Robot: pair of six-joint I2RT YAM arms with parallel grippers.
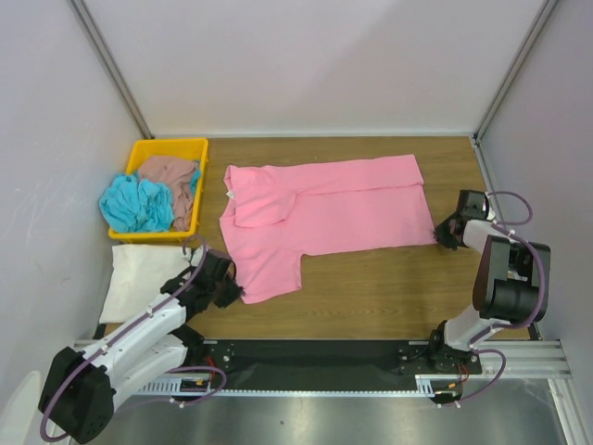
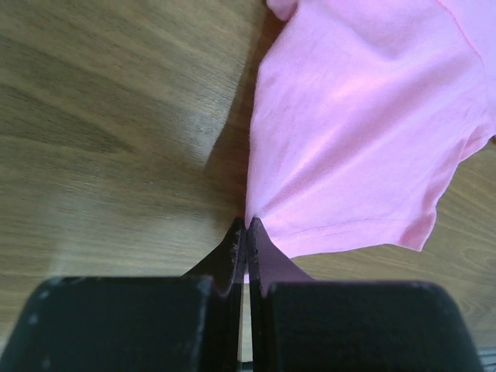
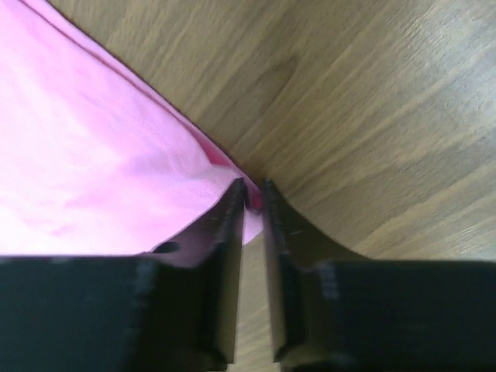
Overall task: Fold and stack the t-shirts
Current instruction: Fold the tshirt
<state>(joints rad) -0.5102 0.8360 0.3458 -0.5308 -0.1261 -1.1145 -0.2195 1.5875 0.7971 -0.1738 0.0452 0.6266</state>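
Table (image 1: 389, 287) bare nr pink tee (image 1: 320, 218) edges

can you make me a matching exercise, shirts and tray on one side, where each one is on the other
Things:
1. pink t-shirt
2. turquoise t-shirt
3. cream-white t-shirt
4. yellow tray

Places:
A. bunched in the tray, spilling over its left edge
B. folded on the table just in front of the tray
C. far left corner of the table
D. spread across the middle of the table

Pairs: 1-D, 2-A, 3-B, 4-C
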